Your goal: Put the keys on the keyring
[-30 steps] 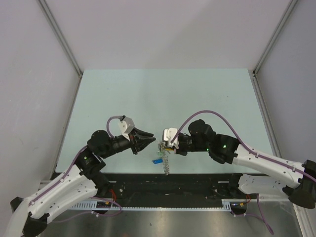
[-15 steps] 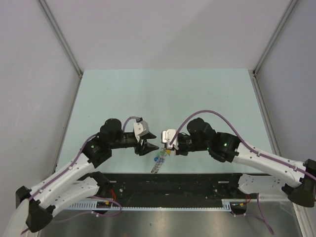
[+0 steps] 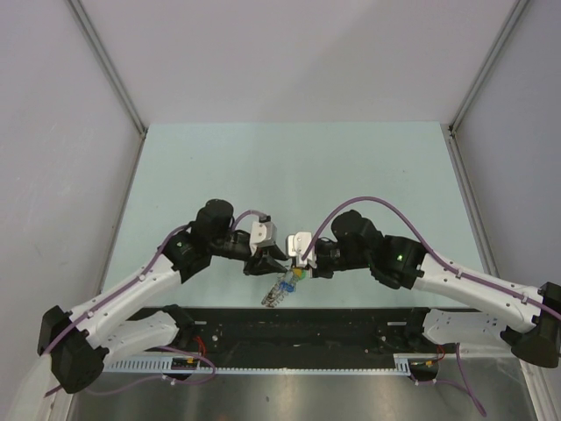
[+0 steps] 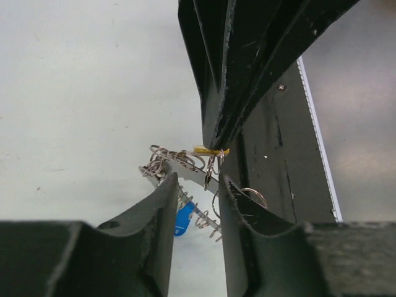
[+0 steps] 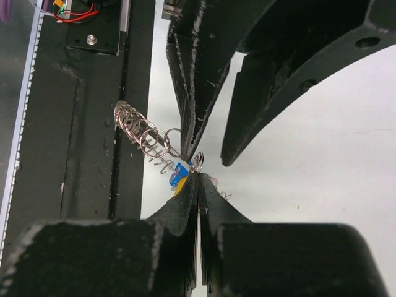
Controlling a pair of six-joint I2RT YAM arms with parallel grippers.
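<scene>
My right gripper (image 3: 296, 264) is shut on the keys: a yellow key head (image 4: 210, 150) is pinched at its fingertips (image 5: 198, 177), and a blue key head (image 5: 179, 172) hangs just beside them. The keyring (image 3: 280, 291), a grey chain of small loops, dangles from that point over the table's near edge; it also shows in the right wrist view (image 5: 141, 132). My left gripper (image 3: 273, 262) is open, tip to tip with the right one. Its fingers (image 4: 162, 204) straddle some of the loops (image 4: 170, 158) without closing on them. No black-and-white tag is visible.
The pale green table (image 3: 289, 175) stretches away behind both grippers. A black rail (image 3: 298, 323) runs along the near edge right under the dangling loops. Grey walls with metal posts (image 3: 105, 66) enclose the sides.
My left arm has swung right until its open fingers reach the right gripper's tips and the loops. The dangling chain has swung leftward. The right gripper has hardly moved.
</scene>
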